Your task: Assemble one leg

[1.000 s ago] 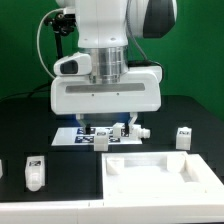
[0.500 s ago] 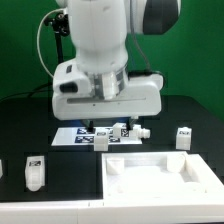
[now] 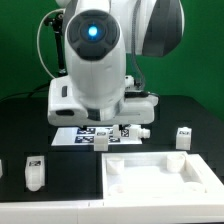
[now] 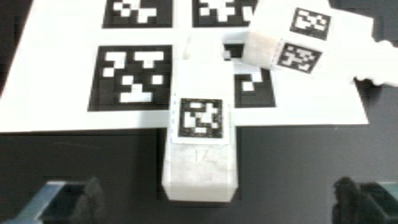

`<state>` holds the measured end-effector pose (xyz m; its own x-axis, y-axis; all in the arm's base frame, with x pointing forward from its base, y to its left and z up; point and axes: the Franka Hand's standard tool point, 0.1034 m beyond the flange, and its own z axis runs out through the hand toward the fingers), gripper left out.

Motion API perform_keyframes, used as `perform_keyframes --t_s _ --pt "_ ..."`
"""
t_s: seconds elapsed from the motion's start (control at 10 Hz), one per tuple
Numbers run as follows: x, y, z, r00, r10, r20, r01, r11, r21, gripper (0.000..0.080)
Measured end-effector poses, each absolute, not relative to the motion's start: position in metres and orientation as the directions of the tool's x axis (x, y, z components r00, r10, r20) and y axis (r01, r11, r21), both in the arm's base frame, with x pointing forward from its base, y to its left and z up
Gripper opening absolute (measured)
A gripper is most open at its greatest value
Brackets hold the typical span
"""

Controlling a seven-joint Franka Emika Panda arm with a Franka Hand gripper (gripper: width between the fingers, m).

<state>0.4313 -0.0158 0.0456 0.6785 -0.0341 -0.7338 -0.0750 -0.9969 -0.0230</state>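
Hovering over white leg (image 4: 199, 140) lying on marker board (image 4: 54, 100), gripper (image 4: 210, 205) spread, empty — centre jaws across leg's width before closing.

White leg (image 4: 199, 135) — tagged, lying flat, one end on the marker board (image 4: 54, 110).

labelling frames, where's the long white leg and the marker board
long white leg (image 4: 199, 122), wrist view, on the tag on its top face
marker board (image 4: 54, 90), wrist view, on the bare white margin beside the tags
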Motion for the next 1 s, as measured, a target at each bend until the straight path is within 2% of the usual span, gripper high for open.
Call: perform_keyframes --t_s 0.3,0.7,1.0 --pt "0.424 -0.016 0.041 0.664 -0.036 -0.747 -0.077 -0.997 -0.020 0.0649" --pt "0.399 -0.016 0.014 0.593 -0.067 -0.802 -0.094 -0.996 0.014 0.0649" --pt "0.401 -0.018 0.015 0.597 -0.068 -0.800 -0.095 -0.995 0.014 0.0649"
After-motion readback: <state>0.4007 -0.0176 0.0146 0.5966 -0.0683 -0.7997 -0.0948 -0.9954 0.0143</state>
